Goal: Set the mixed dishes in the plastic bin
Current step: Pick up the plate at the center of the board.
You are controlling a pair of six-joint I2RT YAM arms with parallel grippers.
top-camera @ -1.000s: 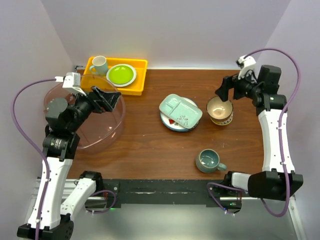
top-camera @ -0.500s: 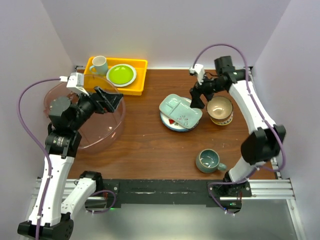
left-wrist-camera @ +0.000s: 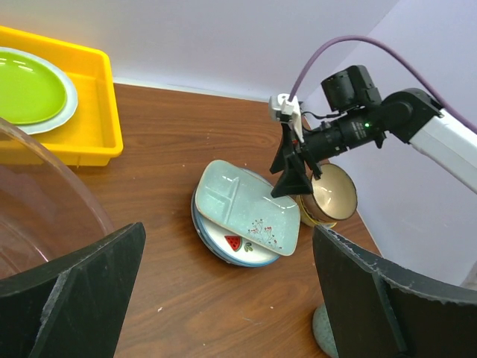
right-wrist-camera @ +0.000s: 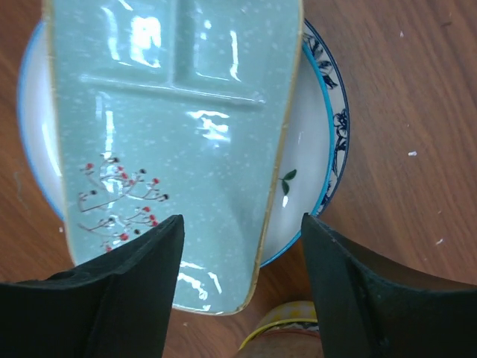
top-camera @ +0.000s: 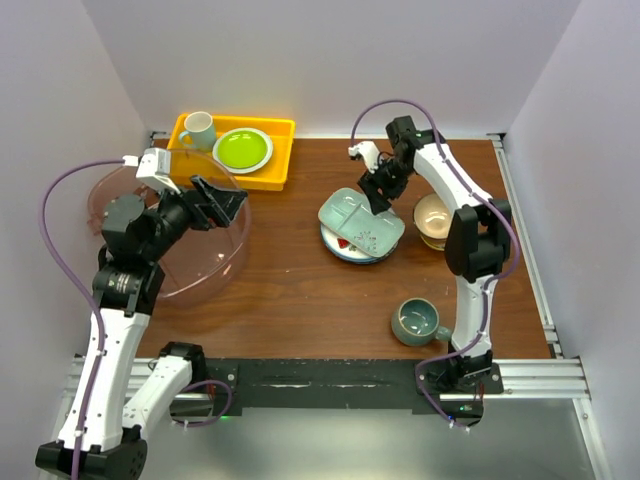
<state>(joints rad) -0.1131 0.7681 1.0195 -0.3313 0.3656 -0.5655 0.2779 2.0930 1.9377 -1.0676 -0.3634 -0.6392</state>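
Top external view, starting at the near edge: the teal mug (top-camera: 416, 320) sits upright right of centre, handle pointing right, close to the front lip of the surface (top-camera: 300, 290). Beyond it runs a broad strip of bare wood, open room between the mug and the stack further in. Over on the left, the plastic bin (top-camera: 205, 272) fills that side, its rim just beside the surface's left edge, and the left end effector (top-camera: 215, 200) hangs above it, fingers spread as wide as they go with nothing between them. Mid-surface now: the pale green divided tray (top-camera: 360, 220) lies slanted on top of the blue-rimmed plate (top-camera: 338, 248), a red berry sprig painted at one end. The right end effector (top-camera: 378, 196) is down at the tray's far right end, part-way spread, fingers (right-wrist-camera: 127, 283) straddling that end; whether they touch it, I cannot tell. Just right of the stack sits the cream-tan bowl (top-camera: 438, 220), upright. At the back wall, the yellow tray (top-camera: 280, 160) holds a light blue mug (top-camera: 197, 130) and a lime-green plate (top-camera: 242, 149).
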